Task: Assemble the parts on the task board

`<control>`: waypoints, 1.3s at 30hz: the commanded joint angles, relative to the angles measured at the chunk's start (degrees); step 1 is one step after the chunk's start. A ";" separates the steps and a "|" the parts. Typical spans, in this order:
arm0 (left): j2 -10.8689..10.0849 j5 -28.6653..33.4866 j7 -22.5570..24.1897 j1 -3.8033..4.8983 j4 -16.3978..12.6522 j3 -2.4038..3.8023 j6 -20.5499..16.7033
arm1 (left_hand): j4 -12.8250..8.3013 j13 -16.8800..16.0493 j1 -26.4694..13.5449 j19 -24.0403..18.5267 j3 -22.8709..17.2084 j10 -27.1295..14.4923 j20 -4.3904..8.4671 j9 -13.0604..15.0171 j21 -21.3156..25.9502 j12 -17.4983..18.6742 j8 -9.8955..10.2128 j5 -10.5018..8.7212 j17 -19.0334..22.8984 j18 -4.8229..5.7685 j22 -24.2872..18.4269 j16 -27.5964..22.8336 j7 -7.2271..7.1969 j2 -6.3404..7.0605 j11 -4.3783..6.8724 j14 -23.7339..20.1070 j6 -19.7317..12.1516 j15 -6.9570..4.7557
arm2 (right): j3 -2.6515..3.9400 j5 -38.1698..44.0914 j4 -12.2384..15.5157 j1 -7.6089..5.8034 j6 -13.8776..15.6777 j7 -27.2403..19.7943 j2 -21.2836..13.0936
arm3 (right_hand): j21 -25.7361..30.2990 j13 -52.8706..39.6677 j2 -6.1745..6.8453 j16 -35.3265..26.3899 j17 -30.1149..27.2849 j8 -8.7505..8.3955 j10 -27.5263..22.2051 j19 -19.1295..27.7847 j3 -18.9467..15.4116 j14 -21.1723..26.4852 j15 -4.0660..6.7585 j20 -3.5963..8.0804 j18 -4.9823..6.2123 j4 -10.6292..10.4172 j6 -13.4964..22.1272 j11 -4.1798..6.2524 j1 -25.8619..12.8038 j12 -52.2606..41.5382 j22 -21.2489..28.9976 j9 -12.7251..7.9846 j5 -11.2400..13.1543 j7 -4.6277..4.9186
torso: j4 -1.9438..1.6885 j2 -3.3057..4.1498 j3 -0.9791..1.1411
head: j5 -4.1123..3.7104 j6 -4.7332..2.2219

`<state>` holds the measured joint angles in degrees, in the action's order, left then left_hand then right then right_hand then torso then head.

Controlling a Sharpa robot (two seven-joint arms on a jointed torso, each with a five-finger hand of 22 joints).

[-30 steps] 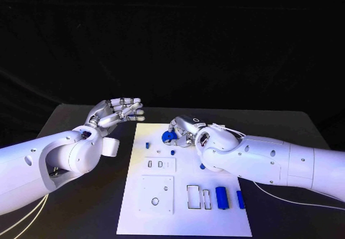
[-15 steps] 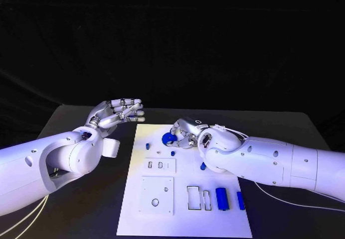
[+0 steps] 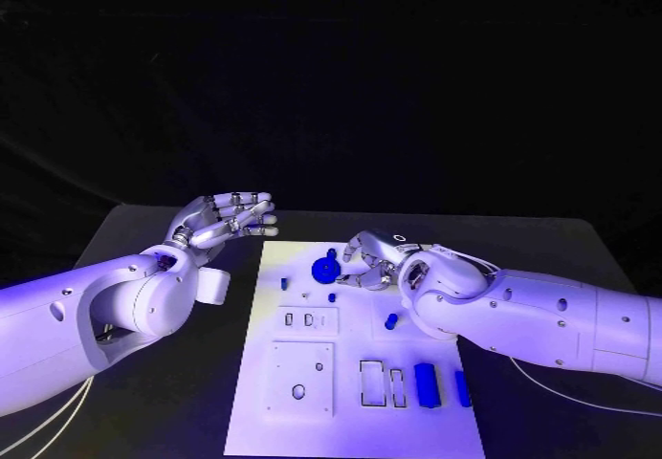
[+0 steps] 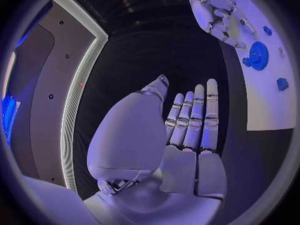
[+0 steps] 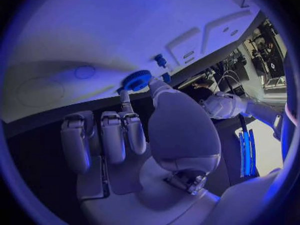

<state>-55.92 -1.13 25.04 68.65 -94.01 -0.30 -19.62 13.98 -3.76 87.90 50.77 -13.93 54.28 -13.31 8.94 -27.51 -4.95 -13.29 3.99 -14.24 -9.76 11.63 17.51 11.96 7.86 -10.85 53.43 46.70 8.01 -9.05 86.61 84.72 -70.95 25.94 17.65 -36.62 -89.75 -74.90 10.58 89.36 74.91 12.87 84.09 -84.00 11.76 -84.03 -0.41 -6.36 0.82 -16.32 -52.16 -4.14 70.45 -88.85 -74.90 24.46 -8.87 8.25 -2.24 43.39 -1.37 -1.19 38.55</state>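
Note:
The white task board [image 3: 362, 421] lies in the middle of the black table. My right hand [image 3: 375, 259] hovers over the board's far end, thumb and a finger close beside a round blue toothed gear [image 3: 325, 270] on the board; the right wrist view shows the gear [image 5: 136, 80] at those fingertips. My left hand [image 3: 221, 221] is raised beyond the board's far left corner, fingers nearly straight and close together, holding nothing. In the left wrist view the left hand [image 4: 187, 130] faces the right hand [image 4: 215, 10] and the gear [image 4: 258, 55].
Small blue pegs [image 3: 284, 283] [image 3: 390, 321] sit on the board's upper half. A blue cylinder [image 3: 427, 382] and a slimmer blue piece [image 3: 461, 387] lie near its right front, beside rectangular cut-outs [image 3: 372, 379]. A square plate with holes [image 3: 301, 375] is at the front left.
My right hand has shifted a little to the right and turned at the wrist, leaving the blue gear behind on the board. The left hand has stayed in place.

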 commanded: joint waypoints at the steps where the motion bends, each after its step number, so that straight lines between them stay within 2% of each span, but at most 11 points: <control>1: 0.13 -0.20 0.45 0.07 0.16 0.04 0.89 | -0.36 -0.01 0.20 -0.27 -0.02 0.02 -0.08 -0.05 -0.27 0.40 0.28 -0.24 -0.07 -0.54 0.08 -0.37 1.50 0.09 -0.09 -0.39 -0.18 0.19 | 0.13 -0.81 1.96 -0.68 3.36 -2.02 -2.38 | -0.25 -14.11 -0.14 0.22 13.11 -0.34 5.05 -6.00 0.06 -5.54 0.50 0.26 -0.82 0.29 0.02 0.29 0.89 -0.11 -15.10 -0.10 -0.31 0.22 | 0.26 -0.14 0.11 | 0.15 -0.17; 2: 0.17 -0.20 0.45 0.06 0.31 0.04 0.91 | -0.36 -0.01 0.20 -0.27 -0.02 0.02 -0.08 -0.05 -0.27 0.40 0.28 -0.24 -0.07 -0.54 0.08 -0.37 1.50 0.09 -0.09 -0.39 -0.18 0.19 | 0.17 -2.63 3.38 -1.20 4.43 -3.49 -4.48 | -0.25 -13.96 -0.12 0.13 12.70 -0.51 4.92 -6.00 0.31 -5.44 0.48 0.27 -0.82 0.40 0.08 0.25 1.59 0.05 -15.10 -0.10 -0.31 0.27 | 0.46 -0.29 0.26 | 0.27 -0.21; 4: 0.21 -0.20 0.45 0.06 0.42 0.03 0.94 | -0.36 -0.01 0.20 -0.27 -0.02 0.02 -0.08 -0.05 -0.27 0.40 0.28 -0.24 -0.07 -0.54 0.08 -0.37 1.50 0.09 -0.09 -0.39 -0.18 0.19 | 0.19 -4.28 4.45 -1.61 5.11 -4.89 -6.19 | -0.25 -13.93 -0.14 0.11 12.65 -0.56 4.89 -6.00 0.44 -5.43 0.47 0.27 -0.82 0.44 0.07 0.24 1.90 0.09 -15.10 -0.09 -0.32 0.28 | 0.53 -0.35 0.31 | 0.23 -0.28; 6: 0.30 -0.20 0.45 0.05 0.59 0.02 1.01 | -0.36 -0.01 0.20 -0.27 -0.02 0.02 -0.08 -0.05 -0.27 0.40 0.28 -0.24 -0.07 -0.54 0.08 -0.37 1.50 0.09 -0.09 -0.39 -0.18 0.19 | 0.22 -7.37 6.15 -2.27 5.85 -7.34 -9.16 | -0.25 -13.75 -0.17 0.00 12.17 -0.77 4.73 -6.00 1.02 -5.32 0.45 0.25 -0.82 0.85 0.02 0.21 3.29 0.29 -15.10 -0.07 -0.28 0.33 | 0.79 -0.50 0.47 | 0.28 -0.27; 11: 0.60 -0.18 0.43 0.02 0.89 -0.06 1.28 | -0.40 -0.01 0.20 -0.32 -0.02 0.05 -0.09 -0.05 -0.32 0.47 0.30 -0.23 -0.13 -0.54 0.09 -0.41 1.51 0.08 -0.09 -0.37 -0.18 0.19 | 0.24 -14.89 8.20 -3.49 5.56 -14.02 -15.54 | -0.25 -13.38 0.37 -0.08 11.95 -1.24 4.40 -6.00 2.43 -5.27 0.43 0.24 -0.82 2.51 -0.33 0.14 6.95 0.71 -15.10 -0.02 -0.23 0.43 | 1.37 -0.85 0.81 | 0.40 -0.36; 15: 0.88 -0.18 0.42 0.00 1.03 -0.12 1.52 | -0.40 -0.02 0.20 -0.32 -0.03 0.07 -0.09 -0.05 -0.33 0.47 0.30 -0.23 -0.15 -0.54 0.09 -0.41 1.50 0.07 -0.09 -0.35 -0.17 0.19 | 0.21 -17.82 7.83 -3.82 4.34 -17.15 -18.55 | 0.30 -12.88 1.21 -0.16 11.66 -1.55 3.96 -5.58 3.27 -5.20 0.49 0.27 -0.65 3.90 -0.73 0.09 9.17 1.26 -14.62 -0.04 -0.19 0.49 | 1.72 -1.10 1.02 | 0.09 -0.41; 19: 1.15 -0.17 0.43 -0.02 1.16 -0.18 1.83 | -0.41 -0.02 0.20 -0.33 -0.04 0.10 -0.09 -0.04 -0.34 0.47 0.29 -0.23 -0.16 -0.55 0.10 -0.41 1.50 0.05 -0.08 -0.33 -0.15 0.18 | 0.07 -19.39 6.61 -3.73 2.70 -19.27 -20.60 | 0.47 -12.42 2.03 -0.17 11.70 -1.94 3.53 -5.45 3.46 -5.20 0.42 0.24 -0.60 4.64 -0.64 0.03 10.27 1.79 -14.49 -0.14 -0.17 0.58 | 1.78 -1.19 1.23 | -0.48 -0.17; 25: 1.32 -0.17 0.44 -0.06 1.32 -0.25 2.04 | -0.41 -0.02 0.20 -0.33 -0.04 0.10 -0.09 -0.04 -0.34 0.47 0.29 -0.23 -0.16 -0.55 0.10 -0.41 1.50 0.05 -0.08 -0.33 -0.15 0.18 | -0.13 -20.33 3.63 -2.26 0.19 -20.92 -21.60 | 0.77 -11.59 2.69 -0.19 11.66 -2.65 2.75 -5.23 3.51 -5.18 0.25 0.13 -0.50 5.23 0.05 -0.12 11.10 2.74 -14.24 -0.33 -0.16 0.79 | 1.89 -1.19 1.52 | -0.88 -0.02; 28: 1.37 -0.17 0.42 -0.07 1.36 -0.26 1.97 | -0.41 -0.02 0.20 -0.33 -0.04 0.10 -0.09 -0.04 -0.34 0.47 0.29 -0.23 -0.16 -0.55 0.10 -0.41 1.50 0.05 -0.08 -0.33 -0.15 0.18 | -0.19 -20.66 2.60 -1.57 -1.18 -20.81 -21.73 | 1.12 -11.00 2.59 -0.23 11.52 -3.27 2.19 -4.97 3.41 -5.15 0.04 -0.02 -0.40 4.92 0.84 -0.33 10.78 3.43 -13.96 -0.50 -0.13 1.03 | 1.73 -1.09 1.41 | -1.08 0.00; 31: 1.40 -0.17 0.40 -0.07 1.41 -0.27 1.91 | -0.41 -0.02 0.20 -0.33 -0.04 0.10 -0.09 -0.04 -0.34 0.47 0.29 -0.23 -0.16 -0.55 0.10 -0.41 1.50 0.05 -0.08 -0.33 -0.15 0.18 | -0.25 -20.78 1.82 -1.00 -2.09 -20.75 -21.66 | 1.15 -10.87 2.75 -0.23 11.55 -3.56 2.06 -4.95 3.11 -5.15 -0.06 -0.12 -0.39 4.72 1.18 -0.44 10.55 3.58 -13.94 -0.56 -0.11 1.14 | 1.74 -1.17 1.27 | -1.13 0.14; 39: 1.48 -0.17 0.41 -0.07 1.46 -0.28 1.84 | -0.45 -0.04 0.23 -0.37 -0.07 0.21 -0.08 -0.03 -0.38 0.47 0.25 -0.23 -0.21 -0.55 0.11 -0.43 1.48 0.01 -0.05 -0.28 -0.07 0.17 | -0.30 -20.89 0.15 0.14 -2.33 -20.54 -20.29 | 1.03 -10.91 2.83 -0.19 11.71 -3.64 2.10 -5.04 2.99 -5.19 -0.09 -0.15 -0.43 4.68 1.27 -0.47 10.52 3.53 -14.04 -0.57 -0.10 1.17 | 1.66 -1.15 1.22 | -1.15 0.33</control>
<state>-54.59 -1.13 25.04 68.55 -92.48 -0.61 -18.78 13.83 -3.76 87.90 50.77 -14.09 54.28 -13.32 8.94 -27.50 -4.65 -13.29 3.99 -14.41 -9.76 11.66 17.29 11.96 7.86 -10.85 53.43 46.70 8.01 -9.36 66.14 85.08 -70.94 25.37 -2.08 -57.15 -88.80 -74.93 13.34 89.36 74.94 9.51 84.09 -84.00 15.03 -84.03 -0.41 -6.36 0.83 -11.62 -51.39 -4.15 80.91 -85.59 -74.93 23.94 -8.87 9.38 -0.49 42.24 -0.11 -2.30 38.78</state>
